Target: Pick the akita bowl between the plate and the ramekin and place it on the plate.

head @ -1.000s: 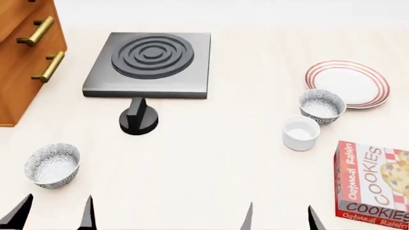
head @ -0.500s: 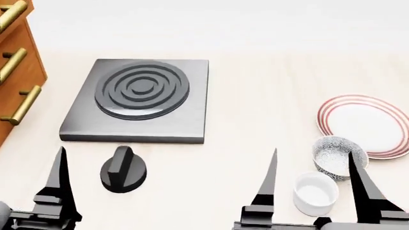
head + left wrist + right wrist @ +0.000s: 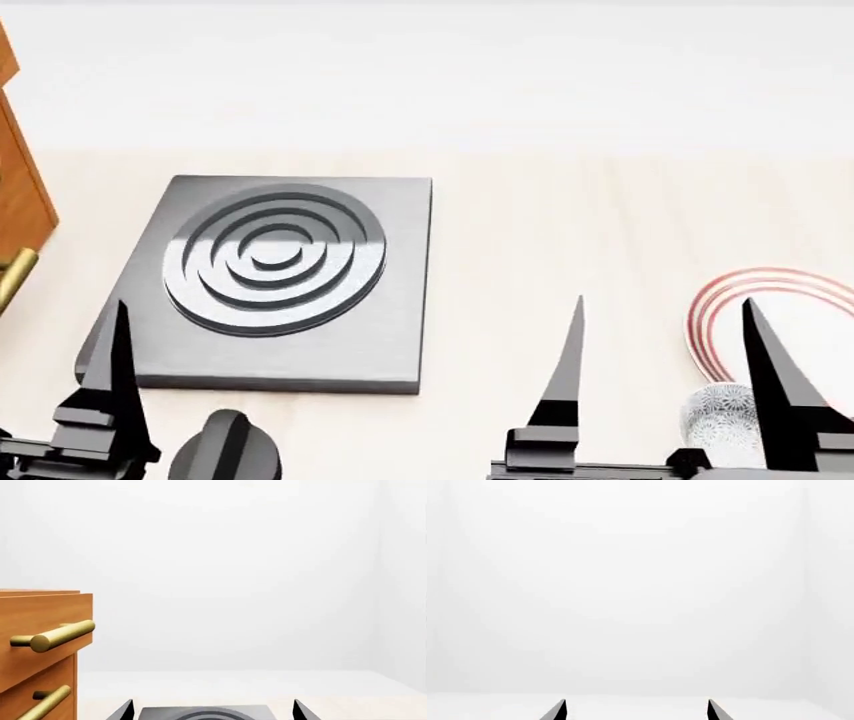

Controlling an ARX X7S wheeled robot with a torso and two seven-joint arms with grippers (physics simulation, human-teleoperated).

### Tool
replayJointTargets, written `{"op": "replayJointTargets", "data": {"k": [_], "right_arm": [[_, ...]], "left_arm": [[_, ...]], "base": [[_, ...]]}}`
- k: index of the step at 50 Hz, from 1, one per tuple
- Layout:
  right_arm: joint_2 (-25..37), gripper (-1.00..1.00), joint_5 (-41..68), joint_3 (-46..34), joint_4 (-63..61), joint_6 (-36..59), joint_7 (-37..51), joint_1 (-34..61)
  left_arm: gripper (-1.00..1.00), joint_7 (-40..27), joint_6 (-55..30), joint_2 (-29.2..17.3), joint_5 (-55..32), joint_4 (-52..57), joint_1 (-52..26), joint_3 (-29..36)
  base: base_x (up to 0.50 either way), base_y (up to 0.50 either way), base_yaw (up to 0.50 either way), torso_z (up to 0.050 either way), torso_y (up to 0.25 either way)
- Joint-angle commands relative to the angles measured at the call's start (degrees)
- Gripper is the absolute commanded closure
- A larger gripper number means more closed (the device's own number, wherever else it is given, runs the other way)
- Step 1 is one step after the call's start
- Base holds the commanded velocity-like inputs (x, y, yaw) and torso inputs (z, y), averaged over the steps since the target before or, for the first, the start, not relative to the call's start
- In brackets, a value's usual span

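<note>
Task is not yet started as far as the pics show: the akita bowl (image 3: pixel 721 432) stands on the table (image 3: pixel 561 220) at the lower right of the head view, half hidden behind one finger of the right gripper (image 3: pixel 663 375), and nothing holds it. The plate (image 3: pixel 767 310) is just above it in the frame, at the right edge, with nothing on the part that is visible. The ramekin is out of all views now. So approach, grasp, lift and placing are all left to do, in my judgement.

Right gripper: its two dark fingers are wide apart and hold nothing; the bowl is near the outer finger, whether touching I cannot tell. Left gripper (image 3: pixel 212 709): fingers also apart and holding nothing, at the lower left of the head view.

Head view alone shows bowl, plate, the full stove plate (image 3: pixel 274 275) and a black knob (image 3: pixel 227 455) at the bottom edge. Left wrist view gives only the stove's far edge at the bottom, plus a wooden drawer cabinet (image 3: pixel 37 645) with brass handles at the left. Right wrist view shows only fingertips and white background, no task obj.
</note>
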Motion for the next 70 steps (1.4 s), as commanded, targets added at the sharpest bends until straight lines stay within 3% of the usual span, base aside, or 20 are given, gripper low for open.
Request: {"op": "replayJointTargets", "data": {"k": [1,15,56,70], "right_arm": [[0.7,-1.0,0.2,-0.3,-0.4,-0.3,0.6,-0.1],[0.8,-1.0,0.1,-0.4,1.0,-2.9,1.4,-0.8],[3.3,-1.0,1.7,-2.6,1.0,-4.7,0.8,-1.9],[3.2,-1.0,3.6,-2.0,1.6,-6.1,0.8,-2.5]], "left_arm": [[-1.0,-0.4,0.3,-0.6,-0.7,0.1,0.3,0.3],[-1.0,-1.0,0.6,-1.3,-1.3,-0.2,0.3,0.7],[-1.0,-2.7,1.6,-2.9,-3.1,-0.9,0.3,1.4],[-1.0,-3.3,1.7,-3.2,-3.6,-1.1,0.4,1.6]], "base": [[0.5,0.0,0.0,0.0,0.0],[0.32,-0.02,0.0,0.0,0.0],[0.0,-0.5,0.0,0.0,0.0],[0.02,-0.04,0.0,0.0,0.0]]}}
